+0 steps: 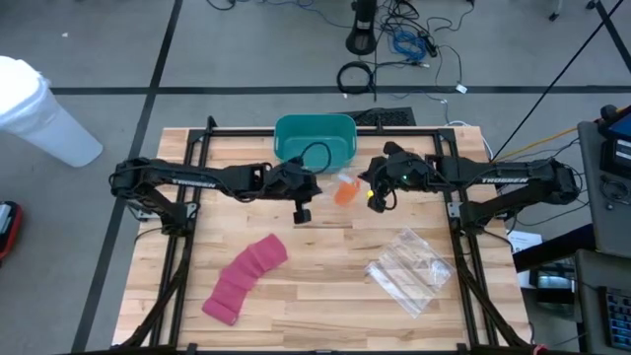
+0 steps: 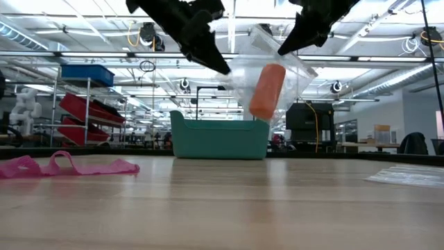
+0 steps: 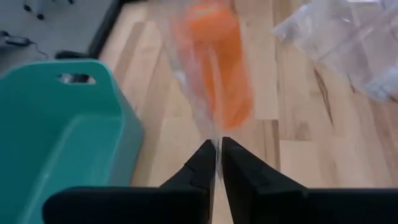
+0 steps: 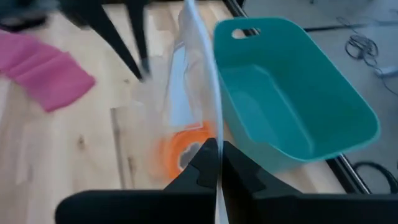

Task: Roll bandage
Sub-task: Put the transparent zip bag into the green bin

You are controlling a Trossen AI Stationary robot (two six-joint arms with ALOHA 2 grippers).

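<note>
Bare planks fill the table's (image 1: 325, 296) front, where two things lie well apart: one pink bandage (image 1: 244, 278), unrolled in a loose strip toward the front left, and one heap of empty clear bags (image 1: 409, 270) toward the front right. One teal bin (image 1: 315, 139) sits at the back edge. Both arms meet just in front of it, above open wood. The left gripper (image 3: 218, 154), nearly closed, pinches an edge of a clear bag (image 2: 267, 59) holding one orange roll (image 2: 267, 91); the right gripper (image 4: 216, 155), fully closed, clamps another edge of the same bag. Only the low view shows bag and roll hanging clear of the tabletop. The overhead view shows the floor around the table, with cables behind it.
</note>
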